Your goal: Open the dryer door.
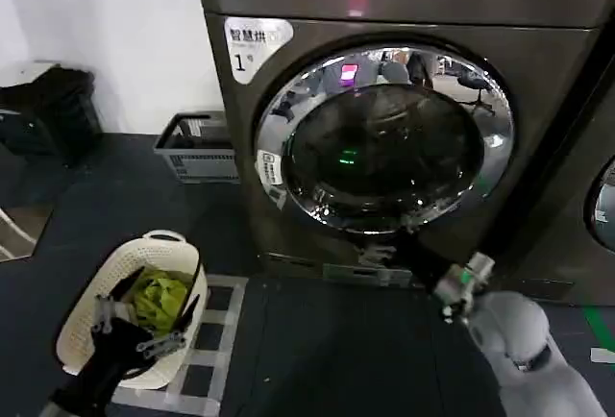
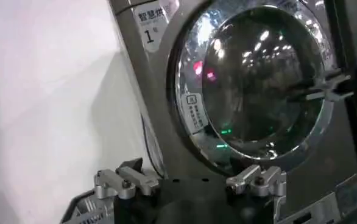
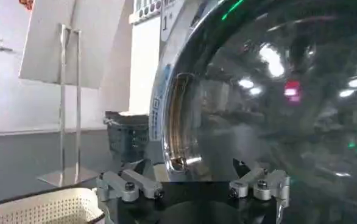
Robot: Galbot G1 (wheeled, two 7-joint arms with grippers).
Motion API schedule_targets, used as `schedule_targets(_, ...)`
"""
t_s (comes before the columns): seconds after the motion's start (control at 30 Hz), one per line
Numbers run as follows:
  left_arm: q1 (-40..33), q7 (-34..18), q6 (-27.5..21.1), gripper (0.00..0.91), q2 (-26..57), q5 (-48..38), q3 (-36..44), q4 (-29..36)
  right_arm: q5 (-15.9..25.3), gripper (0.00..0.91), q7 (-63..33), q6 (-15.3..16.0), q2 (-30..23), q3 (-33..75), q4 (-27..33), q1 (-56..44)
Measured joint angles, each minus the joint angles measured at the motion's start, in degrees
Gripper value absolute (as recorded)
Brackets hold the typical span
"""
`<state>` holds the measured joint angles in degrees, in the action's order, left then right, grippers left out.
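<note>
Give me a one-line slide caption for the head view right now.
Right gripper open below the closed chrome-ringed dark-glass dryer door; left gripper open over the cream plastic laundry basket.

A white sticker [image 1: 256, 44] on the bronze-grey dryer's [image 1: 538, 81] front panel, up beside the dryer door [image 1: 384, 138], reads "1" under a line of Chinese characters (the small label on the door's chrome ring is too small to read)

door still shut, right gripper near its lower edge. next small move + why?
Probably ease the right gripper up and forward to the chrome rim of the dryer door. The door sits flush and shut; the gripper is open just below its lower right edge, touching nothing. The left gripper idles over the white basket.
</note>
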<state>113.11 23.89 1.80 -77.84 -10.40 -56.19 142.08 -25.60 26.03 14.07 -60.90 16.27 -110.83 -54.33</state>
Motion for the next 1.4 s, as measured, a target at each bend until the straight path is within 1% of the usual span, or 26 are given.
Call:
schedule_targets(0.2, -0.03, -0.05, 0.17, 0.907, -0.08, 0.40, 0.06, -0.04, 1.59, 0.907, -0.41, 0.03, -2.08, -4.50, 4.26, 5.47)
schedule_targets(0.4, 0.06, -0.05, 0.21, 0.907, -0.22, 0.50, 0.14, -0.01, 1.86, 0.907, -0.40, -0.04, -4.76, -8.94, 9.70, 10.98)
schedule_targets(0.63, 0.23, 0.04, 0.42, 0.907, -0.35, -0.02, 0.09, 0.33, 1.90, 0.907, 0.29, -2.02, -7.65, -12.46, 14.67, 16.13)
schedule_targets(0.93, 0.18, 0.08, 0.69, 0.907, 0.16, 0.01, 0.11, 0.09, 2.22, 0.907, -0.13, -2.38, -11.39, -15.85, 20.05, 21.22)
schedule_targets(1.1, 0.00, 0.07, 0.71, 0.907, 0.65, 0.05, 0.13, 0.05, 3.01, 0.907, -0.37, -2.45, -13.59, -17.60, 22.20, 22.85)
schedule_targets(1.27, -0.16, 0.03, 0.71, 0.907, 0.84, -0.12, 0.13, -0.01, 3.12, 0.907, -0.66, -2.23, -14.45, -18.48, 22.80, 23.44)
schedule_targets(1.4, -0.27, 0.02, 0.69, 0.907, 0.84, -0.18, 0.13, 0.01, 1.67, 0.907, -0.08, -1.80, -14.22, -18.30, 22.53, 23.47)
